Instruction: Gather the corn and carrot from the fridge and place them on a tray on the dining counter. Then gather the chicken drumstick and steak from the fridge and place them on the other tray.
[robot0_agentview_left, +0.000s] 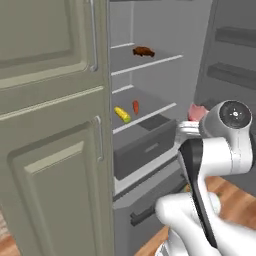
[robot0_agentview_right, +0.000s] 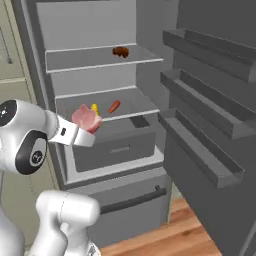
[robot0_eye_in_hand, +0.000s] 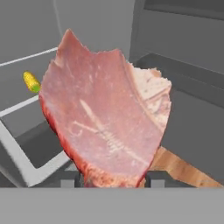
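Pink meat sits in the claw: the gripper (robot0_eye_in_hand: 113, 178) is closed on the steak (robot0_eye_in_hand: 105, 122), with 1 dark finger tip on each side of its bottom edge. In the right base view the steak (robot0_agentview_right: 86, 118) is held up in the air at the end of the white arm, in front of the open fridge (robot0_agentview_right: 100, 65) and just outside its shelves. The arm bends at its round joint and reaches forward toward the fridge. In the left base view the steak (robot0_agentview_left: 196, 112) peeks out from behind that joint.

Inside the fridge there are 3 foods. 1 yellow corn (robot0_agentview_left: 122, 114) and 1 orange carrot (robot0_agentview_left: 135, 106) lie near each other on the middle shelf, the corn on the left. 1 brown chicken drumstick (robot0_agentview_left: 143, 51) lies on the shelf above them. 1 grey drawer (robot0_agentview_right: 112, 145) sits under the middle shelf. The fridge door (robot0_agentview_right: 210, 125) stands open on the right, with 3 long racks on it.
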